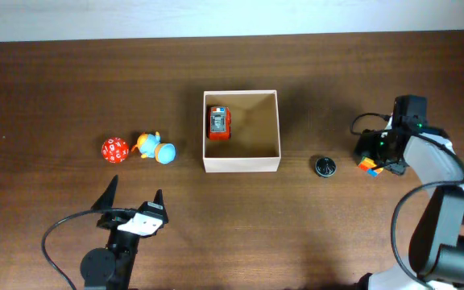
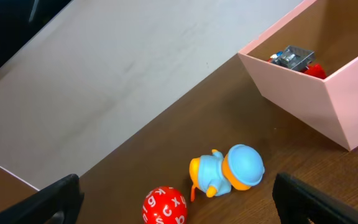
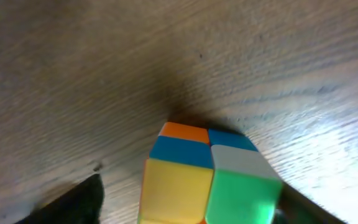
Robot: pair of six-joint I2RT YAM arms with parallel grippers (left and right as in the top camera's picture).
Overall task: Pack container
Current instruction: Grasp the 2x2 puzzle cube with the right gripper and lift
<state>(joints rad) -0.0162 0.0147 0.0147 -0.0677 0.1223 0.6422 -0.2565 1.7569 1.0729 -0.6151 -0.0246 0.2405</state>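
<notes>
Across the dark worktop (image 1: 55, 80), the container (image 1: 241, 164) sits at centre frame, open side up, with a red toy car (image 1: 218, 122) in its upper-left corner and most of its floor free. At the right edge, the right gripper (image 1: 374, 159) straddles a coloured cube (image 3: 204, 180) unclamped, a gap showing beside one finger. The container lies to its left, past a small black round piece (image 1: 325, 167). The left gripper (image 1: 135, 192) hangs spread and empty at lower left, nearer the duck (image 1: 155, 148) and red die (image 1: 114, 150).
</notes>
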